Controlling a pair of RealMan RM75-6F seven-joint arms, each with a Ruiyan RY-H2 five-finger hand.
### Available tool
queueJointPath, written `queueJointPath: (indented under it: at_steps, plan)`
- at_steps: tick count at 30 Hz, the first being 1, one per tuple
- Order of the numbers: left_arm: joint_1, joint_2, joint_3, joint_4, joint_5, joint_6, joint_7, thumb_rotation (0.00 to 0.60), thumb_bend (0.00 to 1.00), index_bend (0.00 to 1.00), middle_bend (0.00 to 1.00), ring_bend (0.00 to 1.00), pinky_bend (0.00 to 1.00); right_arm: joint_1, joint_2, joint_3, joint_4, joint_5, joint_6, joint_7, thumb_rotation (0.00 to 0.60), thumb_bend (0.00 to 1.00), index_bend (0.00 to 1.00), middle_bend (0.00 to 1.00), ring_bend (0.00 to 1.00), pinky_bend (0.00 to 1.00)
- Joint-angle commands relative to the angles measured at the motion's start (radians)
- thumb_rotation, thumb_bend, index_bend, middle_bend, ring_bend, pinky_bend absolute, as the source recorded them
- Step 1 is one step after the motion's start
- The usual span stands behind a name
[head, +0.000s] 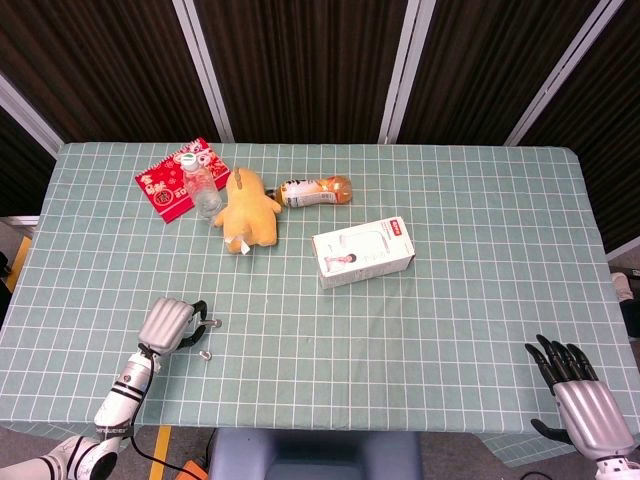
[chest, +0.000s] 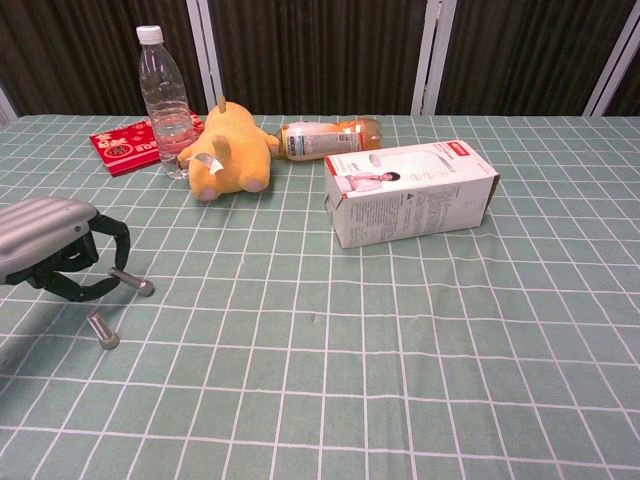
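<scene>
My left hand (head: 170, 325) (chest: 55, 245) hovers low over the near left of the checked table and pinches a small metal bolt (chest: 132, 281) (head: 211, 322) by its fingertips, shaft pointing right. A second bolt (chest: 102, 329) (head: 205, 354) lies loose on the cloth just in front of that hand. My right hand (head: 585, 395) sits at the near right edge of the table with its fingers spread and nothing in it; the chest view does not show it.
At the far left stand a clear water bottle (head: 203, 185) (chest: 166, 100), a red packet (head: 160, 188) (chest: 125, 145) and a yellow plush toy (head: 248, 212) (chest: 228, 150). An orange drink bottle (head: 315, 191) (chest: 325, 137) lies beside them. A white box (head: 363, 252) (chest: 412, 192) rests mid-table.
</scene>
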Motion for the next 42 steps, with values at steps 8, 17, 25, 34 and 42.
queueJointPath:
  at_steps: [8, 17, 25, 34, 42]
  plan:
    - [-0.01, 0.004, -0.005, -0.021, -0.009, -0.009, 0.03, 0.6, 0.39, 0.56, 1.0, 1.0, 1.0, 0.0, 0.003, 0.0, -0.001, 0.0, 0.001, 0.003, 0.6, 0.16, 0.0, 0.0, 0.0, 0.0]
    - [-0.029, 0.011, -0.006, -0.054, -0.004, -0.019, 0.091, 0.6, 0.38, 0.57, 1.0, 1.0, 1.0, 0.0, 0.005, 0.0, -0.003, -0.001, 0.002, 0.005, 0.6, 0.16, 0.0, 0.0, 0.0, 0.0]
    - [-0.045, 0.03, -0.009, -0.103, -0.025, -0.041, 0.191, 0.6, 0.39, 0.56, 1.0, 1.0, 1.0, -0.001, 0.008, -0.001, -0.004, -0.005, 0.005, 0.009, 0.6, 0.16, 0.0, 0.0, 0.0, 0.0]
    - [-0.061, 0.048, -0.014, -0.175, -0.076, -0.068, 0.339, 0.6, 0.39, 0.55, 1.0, 1.0, 1.0, -0.002, 0.009, -0.001, -0.004, -0.007, 0.007, 0.012, 0.6, 0.16, 0.0, 0.0, 0.0, 0.0]
    - [-0.071, 0.05, -0.017, -0.216, -0.106, -0.071, 0.409, 0.6, 0.39, 0.51, 1.0, 1.0, 1.0, -0.003, 0.014, -0.002, -0.006, -0.011, 0.01, 0.017, 0.6, 0.16, 0.0, 0.0, 0.0, 0.0]
